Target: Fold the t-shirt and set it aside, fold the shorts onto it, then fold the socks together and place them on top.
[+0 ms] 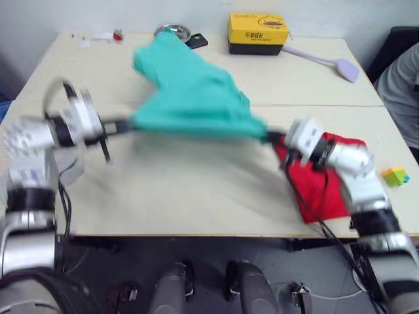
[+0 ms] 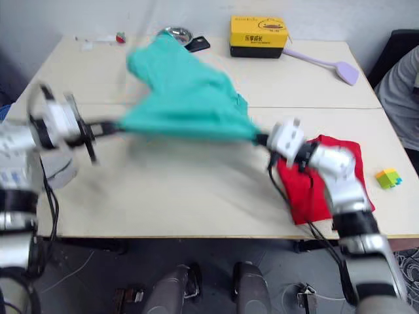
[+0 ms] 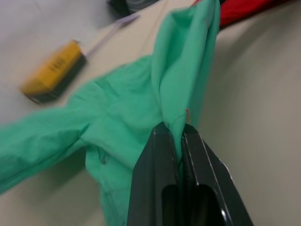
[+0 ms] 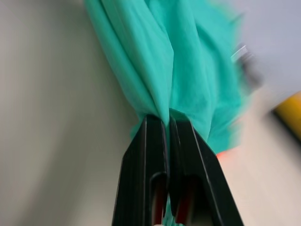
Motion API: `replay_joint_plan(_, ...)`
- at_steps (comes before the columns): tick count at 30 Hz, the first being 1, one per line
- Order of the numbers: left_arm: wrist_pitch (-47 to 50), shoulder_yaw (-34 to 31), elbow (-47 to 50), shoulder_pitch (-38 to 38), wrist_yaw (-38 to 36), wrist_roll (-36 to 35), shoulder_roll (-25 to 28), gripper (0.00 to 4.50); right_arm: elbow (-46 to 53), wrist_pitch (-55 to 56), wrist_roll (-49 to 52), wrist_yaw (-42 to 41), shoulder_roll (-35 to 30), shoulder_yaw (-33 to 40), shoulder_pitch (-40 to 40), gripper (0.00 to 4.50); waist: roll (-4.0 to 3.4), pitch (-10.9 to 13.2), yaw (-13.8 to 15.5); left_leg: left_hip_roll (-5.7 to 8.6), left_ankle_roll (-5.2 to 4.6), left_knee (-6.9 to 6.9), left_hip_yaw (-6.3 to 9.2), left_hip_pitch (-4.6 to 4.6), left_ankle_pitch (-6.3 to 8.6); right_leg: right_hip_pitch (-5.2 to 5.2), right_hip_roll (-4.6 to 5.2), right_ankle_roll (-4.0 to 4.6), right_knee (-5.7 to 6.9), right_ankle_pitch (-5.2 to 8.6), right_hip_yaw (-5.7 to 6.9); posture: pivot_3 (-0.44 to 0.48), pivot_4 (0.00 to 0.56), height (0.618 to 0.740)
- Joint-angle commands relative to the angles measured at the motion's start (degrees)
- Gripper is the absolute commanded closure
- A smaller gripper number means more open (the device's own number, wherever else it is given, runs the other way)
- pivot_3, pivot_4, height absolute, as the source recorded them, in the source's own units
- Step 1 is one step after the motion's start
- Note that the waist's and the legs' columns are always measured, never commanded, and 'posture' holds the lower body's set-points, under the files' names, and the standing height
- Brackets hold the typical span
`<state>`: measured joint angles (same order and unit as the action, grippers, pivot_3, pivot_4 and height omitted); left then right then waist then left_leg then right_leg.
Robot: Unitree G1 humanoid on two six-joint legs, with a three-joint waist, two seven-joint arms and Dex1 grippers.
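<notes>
Left eye view shows the big pale bench (image 1: 196,196) first. On its right side lies the red t-shirt (image 1: 327,190), already folded into a flat pad and set aside. So the job now is the second one: folding the shorts.

The teal-green shorts (image 1: 196,98) are held up in the air over the middle of the bench, stretched like a hammock between both arms. One loose part hangs toward the far side of the bench.

The left claw (image 3: 181,141) is pressed together on one edge of the shorts. The right claw (image 4: 167,125) is pressed together on the other edge, just beside the red t-shirt.

Next, I think the arms need to lay the shorts down flat, fold them in half, and then put them on top of the t-shirt. The cloth is floppy, so both claws should hold tight and move together.

At the far edge sit a yellow box (image 1: 258,33) and a lilac spatula (image 1: 330,62)
</notes>
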<state>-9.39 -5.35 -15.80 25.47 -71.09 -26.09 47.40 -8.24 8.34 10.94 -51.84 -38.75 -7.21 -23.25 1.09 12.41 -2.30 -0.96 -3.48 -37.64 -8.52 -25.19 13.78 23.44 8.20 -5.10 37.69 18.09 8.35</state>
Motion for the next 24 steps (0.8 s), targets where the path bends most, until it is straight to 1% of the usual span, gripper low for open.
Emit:
replay_joint_plan(1, 11.82, -4.57, 15.56, -9.81, 1.80, -4.81, 5.07, 4.43, 3.47, -0.55, -0.74, -1.31, -4.58, 3.43, 3.68, 4.50, 0.00, 0.00, 0.03, 0.04, 0.00, 0.02, -0.01, 0.14, 0.02, -0.10, 0.11, 0.00, -0.15, 0.00, 0.01, 0.000, 0.150, 0.740)
replay_joint_plan(2, 13.31, -4.65, 18.82, -12.92, 3.01, -4.90, 4.71, 4.43, 4.34, -2.00, 0.61, -2.03, -5.02, 4.23, 5.09, 4.50, -0.01, 0.00, 0.18, 0.05, -0.02, 0.11, 0.00, 0.30, 0.05, -0.19, 0.17, 0.08, -0.18, -0.08, 0.01, 0.000, 0.150, 0.740)
replay_joint_plan(3, 15.13, -4.85, 21.38, -15.62, 3.90, -5.43, 4.48, 4.43, 5.15, -3.68, 1.31, -2.70, -5.85, 4.63, 6.18, 4.50, -0.01, 0.00, 0.34, 0.05, 0.20, 0.27, 0.00, 0.56, 0.14, -0.39, 0.19, 0.17, -0.27, -0.19, 0.02, 0.000, 0.150, 0.740)
replay_joint_plan(5, 16.55, -5.39, 24.22, -18.31, 5.39, -5.30, 3.76, 4.43, 6.26, -5.52, 2.11, -3.55, -6.88, 5.26, 7.38, 4.50, -0.07, -0.04, 0.67, 0.05, 0.11, 0.60, 0.03, 1.22, 0.26, -0.99, 0.23, 0.18, -0.53, -0.23, 0.01, 0.000, 0.150, 0.740)
replay_joint_plan(6, 16.59, -5.69, 24.93, -18.83, 5.83, -4.98, 3.53, 4.43, 6.67, -5.87, 2.17, -3.71, -7.21, 5.45, 7.65, 4.50, -0.06, -0.04, 0.84, 0.02, 0.14, 0.67, 0.08, 1.34, 0.30, -1.08, 0.23, 0.20, -0.57, -0.22, 0.01, 0.000, 0.150, 0.740)
replay_joint_plan(9, 19.47, -5.82, 26.38, -18.94, 6.90, -6.15, 2.79, 4.43, 7.28, -6.62, 3.55, -4.23, -7.58, 6.57, 7.50, 4.50, -0.10, -0.06, 0.90, 0.02, 0.28, 0.74, 0.12, 1.25, 0.23, -0.95, 0.23, 0.29, -0.56, -0.18, 0.04, 0.000, 0.150, 0.740)
replay_joint_plan(10, 20.13, -5.82, 26.61, -18.86, 6.95, -6.48, 2.67, 4.43, 7.45, -6.83, 3.66, -4.41, -7.62, 6.70, 7.54, 4.50, -0.11, -0.07, 0.87, 0.02, 0.47, 0.74, 0.11, 1.19, 0.15, -0.89, 0.23, 0.29, -0.58, -0.18, 0.05, 0.000, 0.150, 0.740)
replay_joint_plan(12, 22.15, -5.92, 25.11, -17.17, 8.49, -6.71, 2.12, 4.43, 8.05, -8.33, 4.90, -4.80, -6.84, 6.96, 7.22, 4.50, -0.11, -0.07, 0.87, 0.02, 0.55, 0.73, 0.09, 1.10, 0.16, -0.87, 0.23, 0.28, -0.64, -0.17, 0.16, 0.000, 0.150, 0.740)
replay_joint_plan(13, 22.33, -6.13, 23.90, -16.22, 9.20, -6.41, 1.73, 4.24, 8.43, -9.36, 5.62, -5.09, -6.49, 6.97, 7.03, 4.50, -0.11, -0.07, 0.87, 0.01, 0.51, 0.72, 0.08, 1.07, 0.16, -0.88, 0.23, 0.27, -0.68, -0.17, 0.22, 0.000, 0.150, 0.740)
replay_joint_plan(15, 23.34, -6.69, 21.69, -14.82, 9.50, -6.33, 1.60, 3.82, 8.87, -9.73, 6.04, -5.24, -5.94, 6.93, 6.63, 4.03, -0.11, -0.07, 0.88, 0.01, 0.25, 0.68, 0.08, 1.03, 0.03, -0.89, 0.22, 0.27, -0.70, -0.17, 0.29, 0.000, 0.150, 0.740)
replay_joint_plan(17, 22.42, -7.95, 18.74, -13.51, 8.66, -5.79, 1.99, 3.21, 9.30, -9.35, 5.79, -5.90, -6.08, 6.88, 6.71, 3.47, -0.11, -0.07, 0.78, 0.02, 0.23, 0.66, 0.06, 1.02, 0.04, -0.89, 0.23, 0.26, -0.69, -0.16, 0.32, 0.000, 0.150, 0.740)
replay_joint_plan(21, 17.83, -12.12, 10.53, -10.35, 7.70, -3.77, 3.66, 1.91, 7.90, -6.91, 6.07, -7.05, -7.04, 9.98, 7.67, 2.06, -0.11, -0.07, 0.77, 0.00, 0.24, 0.66, 0.06, 1.03, 0.06, -0.89, 0.22, 0.26, -0.69, -0.16, 0.36, 0.000, 0.150, 0.740)
replay_joint_plan(23, 15.49, -14.18, 8.51, -10.93, 6.36, -3.53, 4.50, 1.24, 7.46, -4.70, 6.58, -8.21, -7.25, 11.61, 8.61, 1.33, -0.11, -0.07, 0.79, 0.00, 0.24, 0.67, 0.06, 1.02, 0.07, -0.89, 0.23, 0.26, -0.72, -0.16, 0.36, 0.000, 0.150, 0.740)
replay_joint_plan(24, 14.78, -15.11, 9.15, -12.10, 4.83, -4.09, 4.89, 0.87, 7.73, -3.64, 7.40, -9.30, -7.19, 12.34, 9.25, 0.93, -0.11, -0.07, 0.78, 0.01, 0.22, 0.68, 0.06, 1.02, 0.09, -0.89, 0.24, 0.26, -0.75, -0.16, 0.36, 0.000, 0.150, 0.740)
